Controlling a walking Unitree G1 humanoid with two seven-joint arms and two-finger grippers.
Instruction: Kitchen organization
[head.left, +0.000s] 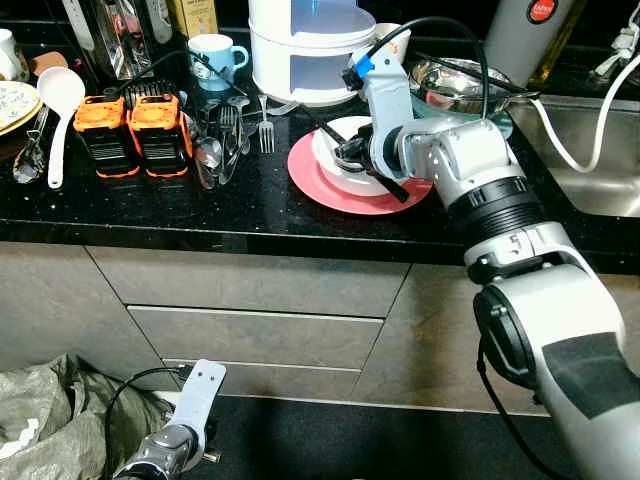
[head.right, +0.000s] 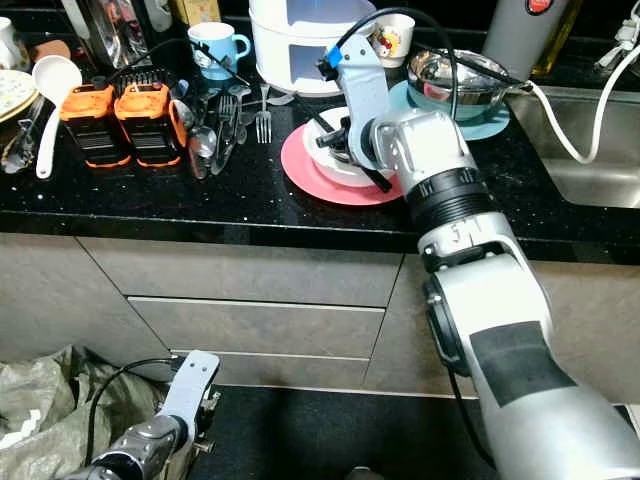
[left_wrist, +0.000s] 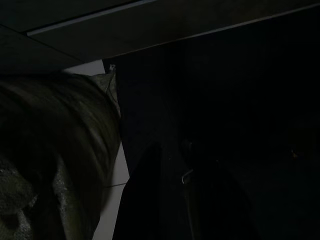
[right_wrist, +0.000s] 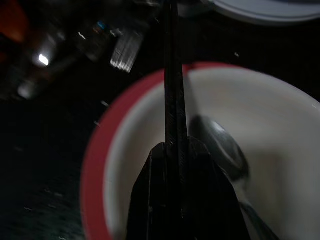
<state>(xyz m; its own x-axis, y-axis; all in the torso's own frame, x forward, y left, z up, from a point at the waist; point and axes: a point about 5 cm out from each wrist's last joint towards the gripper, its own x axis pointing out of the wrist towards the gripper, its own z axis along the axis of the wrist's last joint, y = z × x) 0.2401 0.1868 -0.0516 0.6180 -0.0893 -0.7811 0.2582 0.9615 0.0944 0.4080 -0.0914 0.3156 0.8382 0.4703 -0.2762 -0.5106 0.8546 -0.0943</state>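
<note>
Black speckled stone made the counter (head.left: 150, 205), with grey drawers (head.left: 250, 335) below it and a steel sink (head.left: 590, 170) at its right end. Near the middle of the counter we saw a pink plate (head.left: 310, 185), and on it stood a white bowl (head.left: 330, 140). The bowl was round, plain and glossy. A metal spoon (right_wrist: 225, 152) lay inside it, with its oval head shining grey against the white bottom.

Our right gripper (head.left: 345, 150) was at the bowl. In the right wrist view its two black fingers (right_wrist: 174, 110) lay close together, and they were over the bowl just beside the spoon head. They held a long thin black stick.

Behind the plate stood a white tiered container (head.left: 305, 50). To its right a steel bowl (head.left: 455, 85) rested on a teal plate (head.right: 480, 125). To the left of the pink plate lay a fork (head.left: 266, 125) and a heap of cutlery (head.left: 215, 145), then two orange and black battery packs (head.left: 135, 130), a white ladle (head.left: 58, 110) and a patterned plate (head.left: 15, 100) at the edge. A blue mug (head.left: 212, 58) stood behind the cutlery.

Our left gripper (head.left: 198, 400) hung low in front of the drawers, near a grey crumpled bag (head.left: 50, 410) on the floor. Its wrist view was very dark, so we could not tell how its fingers stood.
</note>
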